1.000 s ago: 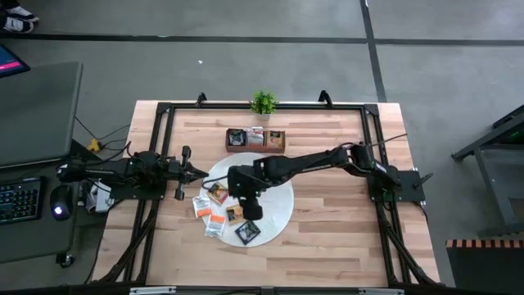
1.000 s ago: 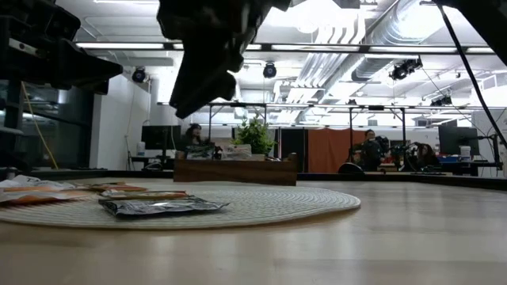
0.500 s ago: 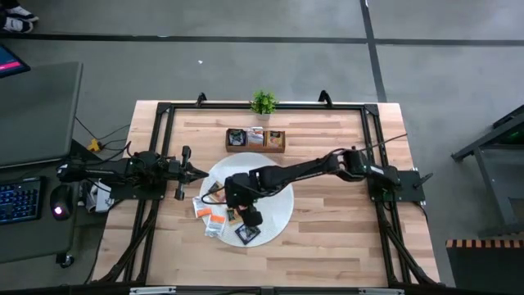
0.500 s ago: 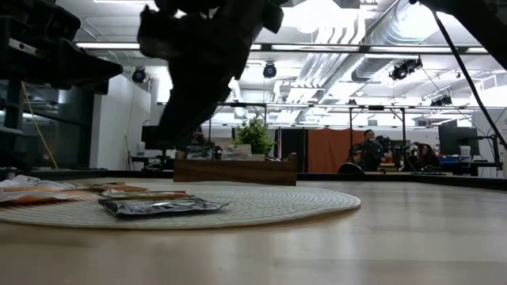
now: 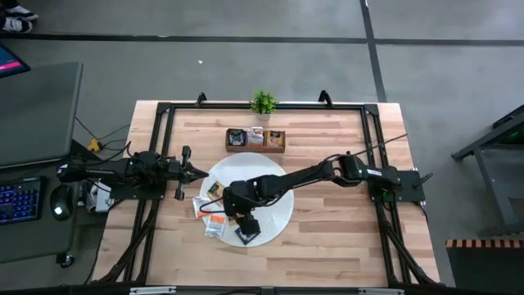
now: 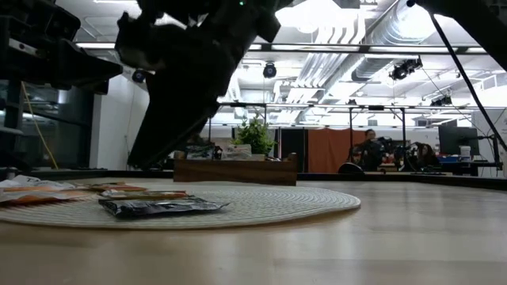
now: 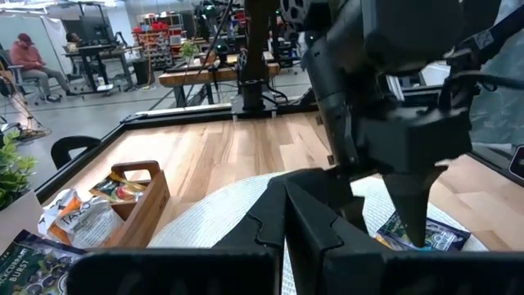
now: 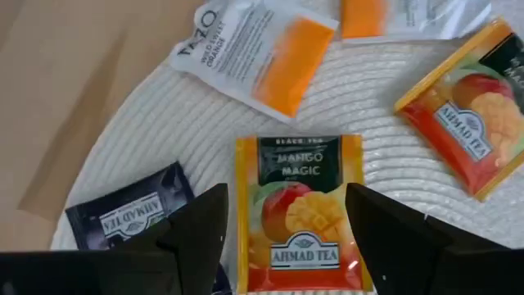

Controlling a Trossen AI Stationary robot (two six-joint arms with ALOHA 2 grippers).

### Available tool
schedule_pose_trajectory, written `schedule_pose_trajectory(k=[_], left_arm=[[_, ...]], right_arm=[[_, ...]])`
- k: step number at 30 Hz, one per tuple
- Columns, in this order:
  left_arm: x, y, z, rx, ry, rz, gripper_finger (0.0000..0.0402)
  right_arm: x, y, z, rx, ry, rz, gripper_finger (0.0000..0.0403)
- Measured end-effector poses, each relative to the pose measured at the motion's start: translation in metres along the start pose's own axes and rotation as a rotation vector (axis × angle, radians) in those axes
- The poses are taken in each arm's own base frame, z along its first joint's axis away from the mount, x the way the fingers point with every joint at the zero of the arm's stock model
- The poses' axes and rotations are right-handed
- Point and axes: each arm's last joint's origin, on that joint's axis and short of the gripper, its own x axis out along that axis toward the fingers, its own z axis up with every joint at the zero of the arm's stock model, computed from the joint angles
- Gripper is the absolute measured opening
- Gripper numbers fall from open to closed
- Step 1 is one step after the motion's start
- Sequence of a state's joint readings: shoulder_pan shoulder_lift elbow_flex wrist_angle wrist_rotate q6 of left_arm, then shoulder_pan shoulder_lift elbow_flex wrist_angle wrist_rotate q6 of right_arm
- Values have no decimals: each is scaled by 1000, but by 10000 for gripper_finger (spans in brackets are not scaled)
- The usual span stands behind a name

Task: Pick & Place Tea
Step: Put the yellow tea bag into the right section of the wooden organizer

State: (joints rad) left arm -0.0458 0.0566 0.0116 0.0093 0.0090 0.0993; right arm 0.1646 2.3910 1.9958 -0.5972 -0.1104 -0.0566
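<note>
Several tea sachets lie flat on the left part of the round white mat (image 5: 277, 206). In the right wrist view an orange mango sachet (image 8: 299, 209) lies in the middle. Around it lie a black sachet (image 8: 129, 215), a white one with an orange patch (image 8: 255, 59) and a red-orange one (image 8: 465, 131). My right gripper (image 8: 286, 215) hangs open just above the mat, one finger on either side of the mango sachet, touching nothing I can see. In the high view it (image 5: 228, 209) covers that sachet. My left gripper (image 5: 193, 172) waits shut and level at the table's left.
A brown wooden tray (image 5: 255, 140) with sachets in its compartments stands beyond the mat at the far side, a small green plant (image 5: 263, 102) behind it. A black frame runs round the table's edge. Bare wood lies to the right of the mat and in front of it.
My right gripper has sunk toward the mat and gone toward the table's near edge, ending over the sachets on the mat's left part. The sachets lie as before.
</note>
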Motion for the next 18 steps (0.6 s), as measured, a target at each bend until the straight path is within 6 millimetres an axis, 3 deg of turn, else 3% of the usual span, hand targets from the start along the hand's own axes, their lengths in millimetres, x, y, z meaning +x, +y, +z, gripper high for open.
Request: schedule_pose_trajectory(k=[4, 18], left_arm=[[0, 0, 0, 0, -1, 0, 1], [0, 0, 0, 0, -1, 0, 1]], right_arm=[[1, -1, 7, -4, -33, -9, 243], [18, 0, -2, -15, 11, -24, 243]])
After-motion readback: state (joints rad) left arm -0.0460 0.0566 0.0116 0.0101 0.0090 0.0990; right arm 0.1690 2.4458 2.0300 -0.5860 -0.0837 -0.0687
